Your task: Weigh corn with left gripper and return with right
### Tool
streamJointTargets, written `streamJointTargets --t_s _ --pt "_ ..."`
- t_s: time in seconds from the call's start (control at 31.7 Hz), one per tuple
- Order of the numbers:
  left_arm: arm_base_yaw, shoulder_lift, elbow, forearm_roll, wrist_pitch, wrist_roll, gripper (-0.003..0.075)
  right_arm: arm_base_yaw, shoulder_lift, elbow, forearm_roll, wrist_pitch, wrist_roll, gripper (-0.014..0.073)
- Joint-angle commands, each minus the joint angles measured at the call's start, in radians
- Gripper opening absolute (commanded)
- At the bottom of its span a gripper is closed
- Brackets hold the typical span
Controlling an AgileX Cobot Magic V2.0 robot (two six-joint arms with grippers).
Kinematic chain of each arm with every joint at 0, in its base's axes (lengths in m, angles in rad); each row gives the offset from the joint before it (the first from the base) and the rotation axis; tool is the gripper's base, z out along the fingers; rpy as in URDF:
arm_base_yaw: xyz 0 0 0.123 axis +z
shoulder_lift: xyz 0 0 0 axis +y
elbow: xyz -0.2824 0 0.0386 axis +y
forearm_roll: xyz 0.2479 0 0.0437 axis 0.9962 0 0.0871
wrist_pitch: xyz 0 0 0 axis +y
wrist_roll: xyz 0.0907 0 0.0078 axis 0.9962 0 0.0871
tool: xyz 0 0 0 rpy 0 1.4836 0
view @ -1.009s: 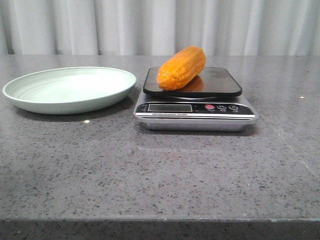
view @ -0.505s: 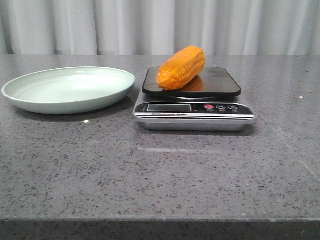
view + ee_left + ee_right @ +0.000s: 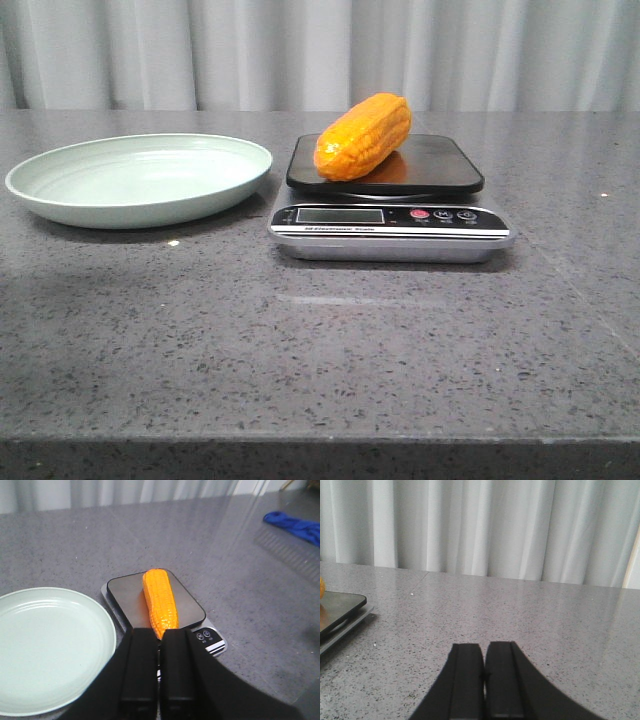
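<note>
Weighing half looks done: corn (image 3: 363,136) lies on the kitchen scale (image 3: 390,218) platform, just ahead of your left gripper (image 3: 159,645), which is clenched and empty. Right gripper (image 3: 484,660) also clenched, empty, scale off to its side. Return still left. Pale green plate (image 3: 60,205) holds nothing.

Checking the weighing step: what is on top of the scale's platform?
Only the corn, lying on its side on the black platform of the kitchen scale. The display's reading is illegible.
</note>
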Motion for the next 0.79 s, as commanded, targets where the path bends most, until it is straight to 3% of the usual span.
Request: streamJointTargets --t_s 0.0,0.19,0.38,0.76 --pt "0.0 -0.188 0.104 0.004 -0.135 -0.01 0.0143 -0.007 -0.016 -0.008 -0.014 -0.075 -0.007 0.0171" --pt "0.0 -0.414 0.235 0.013 -0.061 0.012 0.0134 -0.007 -0.016 -0.008 -0.014 -0.075 -0.007 0.0171" --pt "0.0 -0.534 0.293 0.004 0.012 0.13 0.0134 -0.008 -0.015 -0.008 -0.014 -0.075 -0.007 0.0171" --pt "0.0 -0.586 0.388 -0.012 0.014 0.186 0.0134 -0.008 -0.015 -0.008 -0.014 -0.075 -0.007 0.0171"
